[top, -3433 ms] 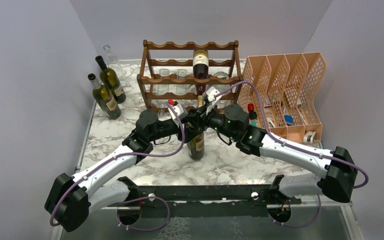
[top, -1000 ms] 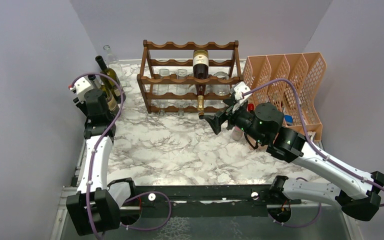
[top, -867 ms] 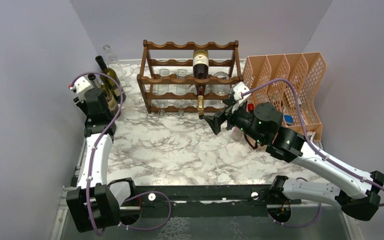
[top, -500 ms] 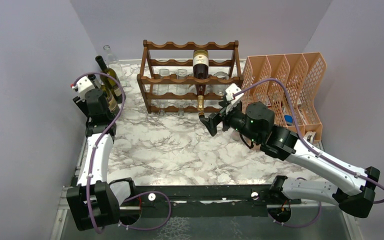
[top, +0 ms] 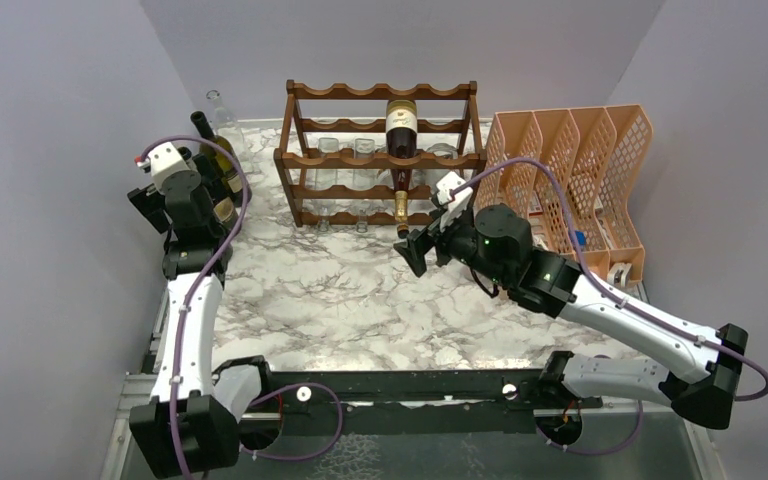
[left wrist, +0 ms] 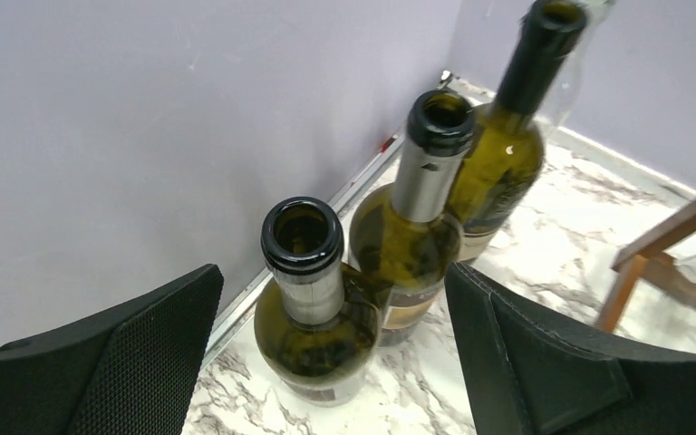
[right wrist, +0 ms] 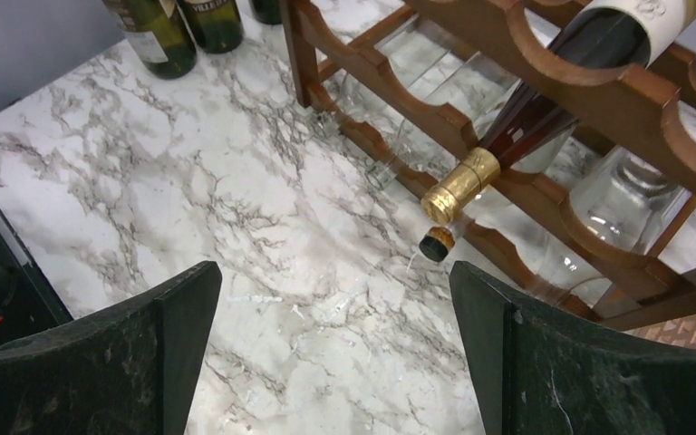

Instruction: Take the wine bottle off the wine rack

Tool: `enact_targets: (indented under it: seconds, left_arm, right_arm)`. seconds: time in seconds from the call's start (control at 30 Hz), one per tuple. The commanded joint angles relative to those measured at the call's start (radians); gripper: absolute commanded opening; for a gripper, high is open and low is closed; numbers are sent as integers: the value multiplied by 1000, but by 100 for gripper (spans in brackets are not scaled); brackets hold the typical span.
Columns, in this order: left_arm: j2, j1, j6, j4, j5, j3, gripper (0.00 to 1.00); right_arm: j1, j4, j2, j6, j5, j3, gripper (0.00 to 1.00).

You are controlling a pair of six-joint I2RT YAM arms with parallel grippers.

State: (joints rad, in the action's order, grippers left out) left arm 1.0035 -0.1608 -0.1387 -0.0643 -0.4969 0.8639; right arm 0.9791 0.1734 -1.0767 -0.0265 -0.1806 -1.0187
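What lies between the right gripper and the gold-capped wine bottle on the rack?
Only bare marble tabletop, in the right wrist view; the open right gripper is short of the wine bottle.

Dark, white-labelled wine bottle (top: pixel 401 128), gold-foiled neck tilted down, just ahead of the wide-spread right gripper (top: pixel 412 252). Lodged in third slot of reddish-brown, scallop-railed wine rack (top: pixel 380 160) beyond.

The white-and-black left arm (top: pixel 185 330) rises nearly upright from its base, wrist bent over, and the left gripper (left wrist: pixel 333 358) points nearly level with its black fingers spread wide. The white-and-black right arm (top: pixel 628 320) stretches low toward the left; the right gripper (right wrist: pixel 335 353) gapes too, holding nothing.
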Motion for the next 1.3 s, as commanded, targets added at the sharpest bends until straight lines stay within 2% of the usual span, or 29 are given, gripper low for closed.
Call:
enact_targets:
  seconds: [0.0, 0.13, 0.23, 0.3, 0.37, 0.43, 0.5, 0.57, 0.63, 0.7, 0.83, 0.9, 0.97, 1.03, 1.13, 1.27]
  left_arm:
    - [-91, 39, -6, -151, 13, 78, 99]
    - [-168, 81, 17, -209, 42, 102, 99]
    - [-209, 116, 16, -239, 139, 147, 99]
    - [-223, 139, 47, -211, 343, 167, 97]
    - [-222, 171, 115, -79, 674, 153, 95]
    - [-195, 215, 113, 59, 946, 127, 94]
    - [-149, 254, 56, 178, 1094, 127, 95]
    - [-104, 273, -1, 276, 1139, 139, 94]
    - [-72, 282, -11, 300, 1087, 165, 94]
    - [-70, 292, 25, 289, 958, 166, 93]
    - [-82, 346, 116, 180, 492, 148, 92]
    - [-103, 365, 160, 196, 319, 93, 94]
    - [-131, 387, 232, 257, 279, 15, 96]
    - [-151, 404, 266, 287, 318, -42, 96]
    - [-172, 432, 270, 265, 316, -53, 96]
    - [-191, 460, 282, 273, 297, -74, 96]
  right_arm:
    - [4, -11, -15, -30, 25, 55, 99]
    - [4, -60, -42, -59, 33, 129, 100]
    - [3, -68, -94, -117, 35, 143, 100]
    - [4, -62, -136, -155, 57, 122, 100]
    - [4, -61, -170, -216, 79, 89, 100]
    - [3, -116, -195, -256, 93, 74, 100]
    - [4, -170, -229, -288, 103, 55, 100]
    - [4, -194, -288, -319, 133, 17, 100]
    - [3, -180, -365, -362, 138, -35, 100]
    - [4, -169, -443, -398, 122, -77, 100]
    - [4, -147, -579, -469, -20, -154, 100]
    - [4, -139, -647, -509, -87, -191, 99]
    - [4, -157, -714, -514, -107, -221, 93]
    - [4, -147, -784, -522, -154, -265, 90]
    - [4, -113, -872, -538, -271, -335, 88]
    - [4, -206, -941, -515, -392, -343, 87]
